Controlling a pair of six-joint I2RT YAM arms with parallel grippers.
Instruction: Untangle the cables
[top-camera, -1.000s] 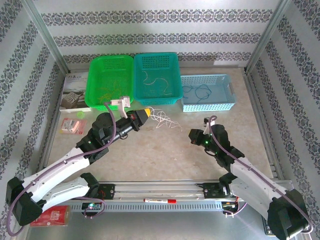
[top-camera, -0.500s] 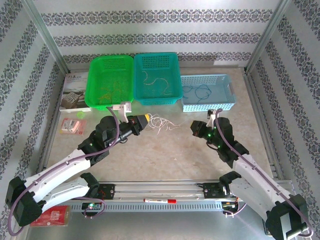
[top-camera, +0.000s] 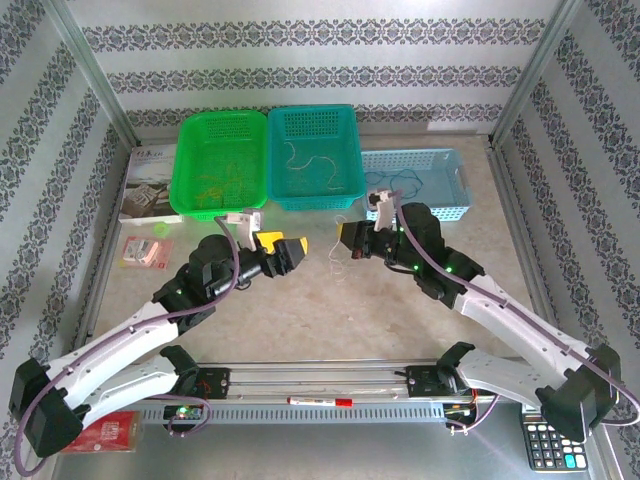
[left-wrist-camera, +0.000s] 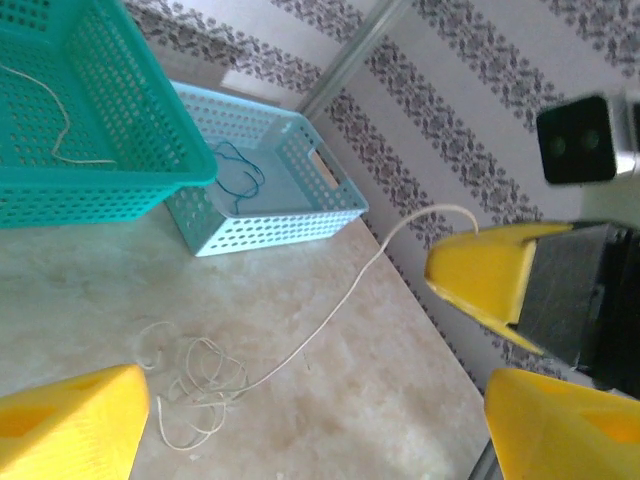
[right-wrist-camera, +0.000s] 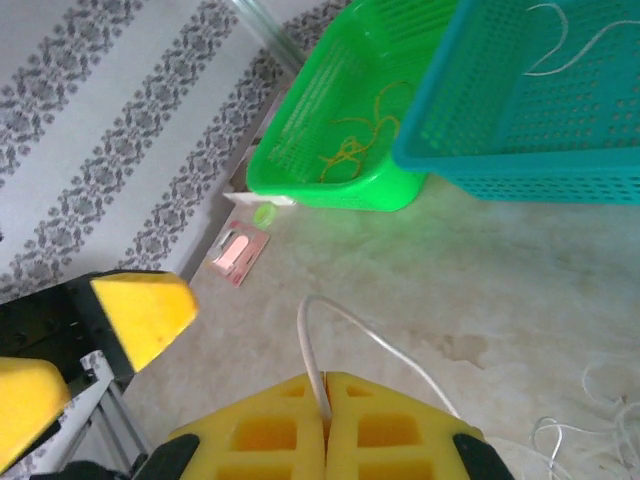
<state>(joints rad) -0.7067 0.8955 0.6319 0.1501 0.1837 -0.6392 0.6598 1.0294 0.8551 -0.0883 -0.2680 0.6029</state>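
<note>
Looked maybe two-thirds done, going by the sorting. Found yellow-green wires (right-wrist-camera: 355, 150) lying in the green basket (top-camera: 222, 113), white wires (left-wrist-camera: 60, 130) in the teal basket (top-camera: 312, 108), and a blue wire (left-wrist-camera: 240, 175) in the light blue basket (top-camera: 430, 212). Left only a small white tangle (left-wrist-camera: 195, 385) out on the surface (top-camera: 300, 330), in front of the teal basket and between the two arms. Saw the right jaws pinched tight on one white strand (right-wrist-camera: 312, 335), lifted clear of the surface and trailing back down to the tangle. Saw the left jaws spread wide, gripping nothing, hovering near the clump. Guessing at the leftover work: teasing that last clump apart and dropping the loose strands in with the other white ones, probably. Couldn't count the strands in the knot, way too thin.
</note>
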